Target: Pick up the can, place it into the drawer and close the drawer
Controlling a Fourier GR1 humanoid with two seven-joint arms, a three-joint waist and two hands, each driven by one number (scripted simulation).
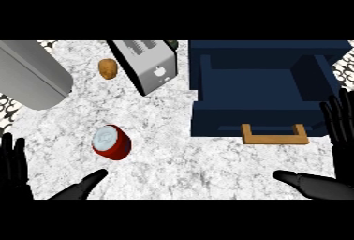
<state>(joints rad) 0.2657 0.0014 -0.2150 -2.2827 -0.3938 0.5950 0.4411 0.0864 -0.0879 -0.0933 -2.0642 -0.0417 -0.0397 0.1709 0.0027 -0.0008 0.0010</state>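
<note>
Silver toaster (149, 65), brown potato (107, 69), grey block (31, 75), marble counter (173, 154)

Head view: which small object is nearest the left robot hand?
The red can, by the left robot hand; the brown oval item lies farther back.

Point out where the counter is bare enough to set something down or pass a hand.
Bare counter lies in front of the drawer, between the can and the wooden handle, and between can and toaster. The back left is crowded: grey object, potato, toaster.

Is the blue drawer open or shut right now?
Open: the drawer is pulled out, its inside showing behind the wooden handle. The can stands outside, on the counter.
</note>
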